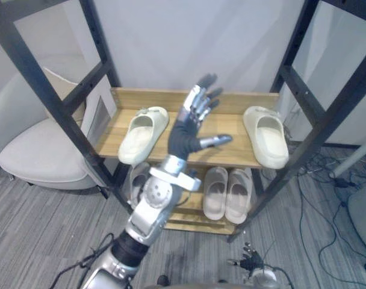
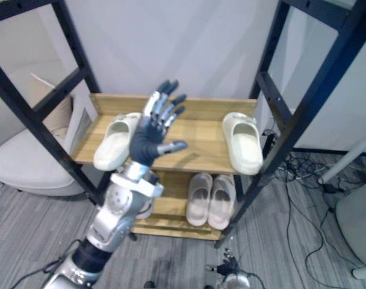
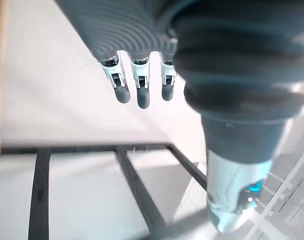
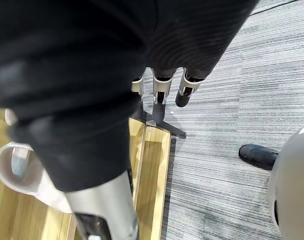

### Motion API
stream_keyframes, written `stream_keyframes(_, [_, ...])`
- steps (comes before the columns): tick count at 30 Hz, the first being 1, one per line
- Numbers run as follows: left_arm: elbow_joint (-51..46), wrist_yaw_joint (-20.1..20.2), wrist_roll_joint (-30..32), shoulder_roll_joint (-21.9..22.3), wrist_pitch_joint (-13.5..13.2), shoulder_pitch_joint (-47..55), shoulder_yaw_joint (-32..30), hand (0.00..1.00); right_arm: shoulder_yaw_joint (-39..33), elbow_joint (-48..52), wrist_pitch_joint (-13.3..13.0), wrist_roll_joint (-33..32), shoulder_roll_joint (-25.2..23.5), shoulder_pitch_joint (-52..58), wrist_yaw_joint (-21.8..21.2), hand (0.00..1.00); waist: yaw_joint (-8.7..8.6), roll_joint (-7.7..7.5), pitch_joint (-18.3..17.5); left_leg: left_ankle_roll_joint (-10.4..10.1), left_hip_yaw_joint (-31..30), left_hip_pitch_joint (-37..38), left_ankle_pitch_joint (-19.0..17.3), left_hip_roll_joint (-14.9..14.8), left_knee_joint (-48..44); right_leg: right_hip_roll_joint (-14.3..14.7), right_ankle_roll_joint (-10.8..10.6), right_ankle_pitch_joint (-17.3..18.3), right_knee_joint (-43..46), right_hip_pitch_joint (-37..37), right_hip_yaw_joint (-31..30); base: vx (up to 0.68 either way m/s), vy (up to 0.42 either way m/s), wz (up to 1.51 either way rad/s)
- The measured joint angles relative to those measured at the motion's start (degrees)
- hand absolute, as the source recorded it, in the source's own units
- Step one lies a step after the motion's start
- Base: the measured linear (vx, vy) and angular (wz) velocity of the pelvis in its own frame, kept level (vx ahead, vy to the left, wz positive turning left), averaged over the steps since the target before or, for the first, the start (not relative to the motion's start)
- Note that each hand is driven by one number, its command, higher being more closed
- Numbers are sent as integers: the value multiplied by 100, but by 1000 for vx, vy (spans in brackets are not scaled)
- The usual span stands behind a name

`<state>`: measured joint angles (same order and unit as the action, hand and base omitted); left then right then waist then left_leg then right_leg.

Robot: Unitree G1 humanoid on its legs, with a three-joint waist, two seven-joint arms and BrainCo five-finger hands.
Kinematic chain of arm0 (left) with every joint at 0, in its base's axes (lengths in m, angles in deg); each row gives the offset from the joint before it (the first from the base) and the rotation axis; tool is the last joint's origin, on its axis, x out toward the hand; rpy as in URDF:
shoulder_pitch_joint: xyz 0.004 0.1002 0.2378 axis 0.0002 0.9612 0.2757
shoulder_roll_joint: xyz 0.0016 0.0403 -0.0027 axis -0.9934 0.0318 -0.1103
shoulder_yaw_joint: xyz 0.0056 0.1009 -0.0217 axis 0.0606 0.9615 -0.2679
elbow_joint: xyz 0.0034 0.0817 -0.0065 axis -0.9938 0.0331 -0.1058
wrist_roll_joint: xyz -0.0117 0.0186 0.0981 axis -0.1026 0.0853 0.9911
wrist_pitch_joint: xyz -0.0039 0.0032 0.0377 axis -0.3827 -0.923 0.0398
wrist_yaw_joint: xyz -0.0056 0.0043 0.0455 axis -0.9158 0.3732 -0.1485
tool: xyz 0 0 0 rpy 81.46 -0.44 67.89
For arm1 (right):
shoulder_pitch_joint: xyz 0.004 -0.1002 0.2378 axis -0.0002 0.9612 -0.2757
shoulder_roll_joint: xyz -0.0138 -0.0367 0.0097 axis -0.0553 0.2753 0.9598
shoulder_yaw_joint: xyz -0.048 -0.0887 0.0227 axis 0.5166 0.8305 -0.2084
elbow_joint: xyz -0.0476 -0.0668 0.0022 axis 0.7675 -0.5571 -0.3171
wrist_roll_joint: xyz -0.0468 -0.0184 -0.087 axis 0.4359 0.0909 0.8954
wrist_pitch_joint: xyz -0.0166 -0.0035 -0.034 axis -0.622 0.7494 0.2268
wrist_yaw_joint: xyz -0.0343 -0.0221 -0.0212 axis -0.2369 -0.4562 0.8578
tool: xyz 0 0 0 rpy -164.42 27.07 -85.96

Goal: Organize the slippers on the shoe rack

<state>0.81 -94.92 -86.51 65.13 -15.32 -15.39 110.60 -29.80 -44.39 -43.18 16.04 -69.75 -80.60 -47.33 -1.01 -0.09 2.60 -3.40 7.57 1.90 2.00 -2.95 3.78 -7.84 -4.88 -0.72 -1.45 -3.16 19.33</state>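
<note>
Left eye view: L slipper (image 1: 144,133), R slipper (image 1: 266,137) run front-back, toes rearward.

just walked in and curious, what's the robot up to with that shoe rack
The robot's left hand is raised, open and empty, over the upper shelf, between the left cream slipper and the right cream slipper, which lie far apart. A beige pair sits side by side on the lower shelf. The right hand hangs low, empty.
</note>
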Motion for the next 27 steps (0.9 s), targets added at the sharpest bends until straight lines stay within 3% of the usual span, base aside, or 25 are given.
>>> stream_keyframes(7, [969,-105,191,-735,-2,-431,-680,0,-5,110,15,96,10,-8,-156,0,-9,-71,-36,2,124,-113,1,14,2,17,2,-112,-120,121,-126,13,4,-9])
stream_keyframes(11, [1770,-104,347,-1582,18,-489,-1017,0,-10,334,62,101,22,-22,-203,0,-122,-90,-35,1,158,-145,-1,59,6,45,10,-227,-305,127,-161,18,5,-7])
stream_keyframes(17, [2449,-100,733,-2525,105,-585,-1225,0,-10,485,62,105,43,10,-276,0,-91,-100,-24,-23,291,-197,-21,37,10,75,23,-274,-366,249,-289,0,-8,-13])
stream_keyframes(27, [2615,-105,1125,-2966,160,-627,-1570,0,-13,504,57,112,55,112,-367,0,-93,-108,-16,-26,321,-294,-23,42,42,79,20,-277,-376,395,-368,-3,-1,-2])
